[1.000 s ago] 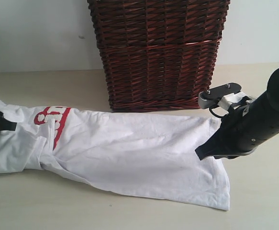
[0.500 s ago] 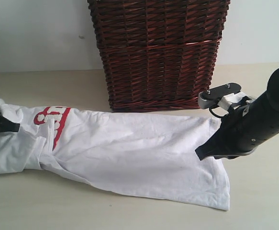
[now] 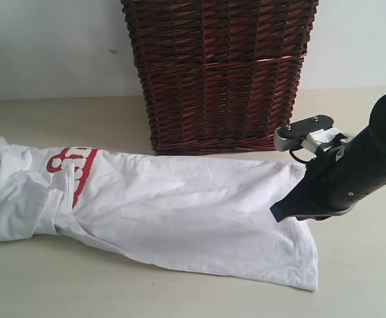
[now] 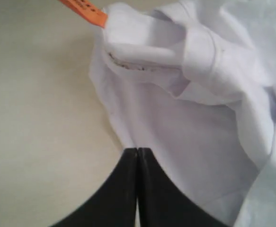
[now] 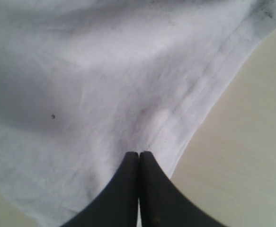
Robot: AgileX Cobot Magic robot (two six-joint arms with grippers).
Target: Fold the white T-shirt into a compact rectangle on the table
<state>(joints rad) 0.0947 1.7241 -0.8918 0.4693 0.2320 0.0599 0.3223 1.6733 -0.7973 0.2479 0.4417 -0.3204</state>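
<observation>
The white T-shirt (image 3: 179, 212) lies stretched sideways on the table (image 3: 60, 285), with red lettering (image 3: 73, 165) near its left end and an orange tag (image 4: 85, 8) at the collar. My right gripper (image 3: 273, 216) sits low over the hem at the shirt's right end. Its jaws are shut, with the tips above the cloth (image 5: 104, 94) just inside the hem seam. My left gripper (image 4: 137, 149) is outside the exterior view. In its wrist view the jaws are shut at the shirt's edge (image 4: 142, 118), which passes beneath the tips.
A tall dark wicker basket (image 3: 222, 73) stands at the back, just behind the shirt's middle. The right arm's black body (image 3: 351, 172) leans over the table's right side. Bare table runs along the front and to the right of the hem.
The left gripper, seen a second ago on the shirt at the exterior view's left edge, has shut and drawn back left out of that view. The right arm has not moved.
</observation>
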